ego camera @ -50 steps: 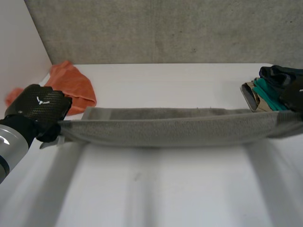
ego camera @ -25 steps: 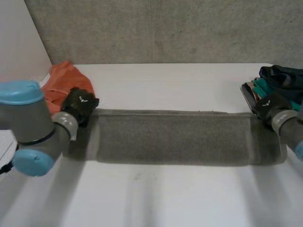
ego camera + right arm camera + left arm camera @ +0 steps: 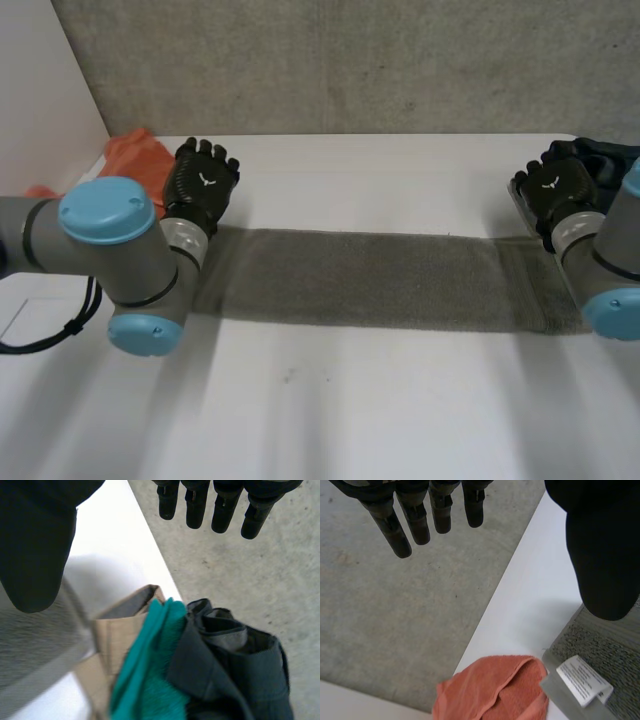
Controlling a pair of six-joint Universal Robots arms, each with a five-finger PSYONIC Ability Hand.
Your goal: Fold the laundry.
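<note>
While the grey towel (image 3: 370,280) lies flat as a long strip across the white bench (image 3: 350,400), the left hand (image 3: 200,188) and right hand (image 3: 553,192) hover at its opposite ends, both released with fingers straight, beside an orange cloth (image 3: 132,158) and stacked clothes (image 3: 215,655) respectively.
</note>
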